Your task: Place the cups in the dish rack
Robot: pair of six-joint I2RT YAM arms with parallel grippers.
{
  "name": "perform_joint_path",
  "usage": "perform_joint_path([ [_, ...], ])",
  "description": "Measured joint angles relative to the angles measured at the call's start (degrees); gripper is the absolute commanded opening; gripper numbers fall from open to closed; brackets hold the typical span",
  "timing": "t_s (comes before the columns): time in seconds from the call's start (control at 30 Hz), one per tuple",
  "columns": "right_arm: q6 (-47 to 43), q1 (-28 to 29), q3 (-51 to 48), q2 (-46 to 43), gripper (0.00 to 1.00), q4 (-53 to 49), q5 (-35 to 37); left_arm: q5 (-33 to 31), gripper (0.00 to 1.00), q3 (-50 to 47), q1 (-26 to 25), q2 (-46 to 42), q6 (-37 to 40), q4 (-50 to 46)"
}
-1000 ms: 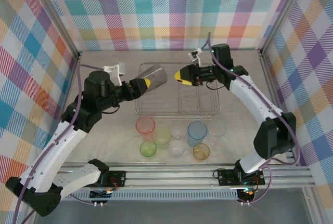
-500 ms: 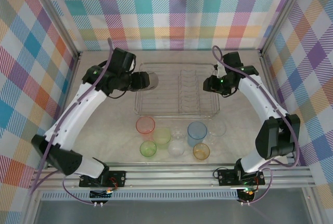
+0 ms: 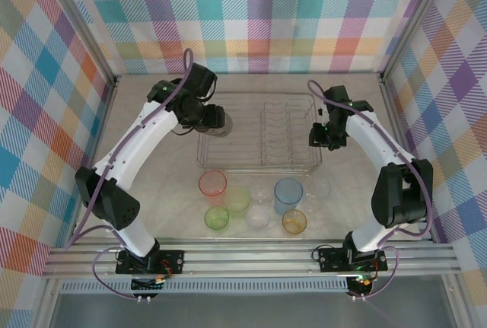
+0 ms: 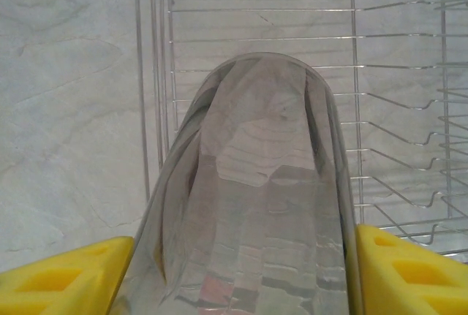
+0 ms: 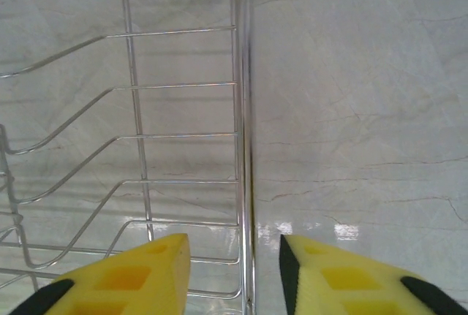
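The smoky grey cup (image 4: 256, 198) is clamped between the yellow fingers (image 4: 66, 278) of my left gripper (image 4: 241, 286). It hangs over the left end of the silver wire dish rack (image 4: 256, 8). From above, the left gripper (image 3: 204, 119) and the grey cup (image 3: 221, 122) sit at the dish rack's (image 3: 259, 168) back left. My right gripper (image 3: 319, 139) is at the rack's right side. In its wrist view the right gripper (image 5: 234, 271) stands open astride the rack's rim wire (image 5: 245, 147), with neither pad touching it.
Several cups stand on the table in front of the rack: pink-red (image 3: 212, 184), pale green (image 3: 237, 199), green (image 3: 217, 218), clear (image 3: 259, 212), blue (image 3: 288, 193), orange (image 3: 294, 222) and another clear one (image 3: 318, 186). Checked walls close in the sides and back.
The left arm has lowered the grey cup over the rack's left end. The right gripper has turned downward to the rack's right rim, and its jaws have narrowed.
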Motion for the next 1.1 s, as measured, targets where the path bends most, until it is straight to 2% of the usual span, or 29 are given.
perform_joint_path([
  [0.23,-1.4,0.0,-2.1,0.0,0.17,0.3,0.0,-0.1,0.0,3.0,0.0,5.7,2.6,-0.5],
  [0.43,-3.7,0.3,-3.7,0.2,0.12,0.9,-0.3,-0.6,0.0,5.1,0.0,10.0,3.7,-2.2],
  [0.6,-4.9,1.9,-4.3,0.2,0.01,1.9,0.7,-1.7,0.0,6.8,0.0,11.4,4.1,-3.5],
  [1.1,-6.1,3.3,-7.5,-2.7,0.0,3.6,2.6,-6.5,0.0,13.9,0.0,15.4,4.4,-8.1],
])
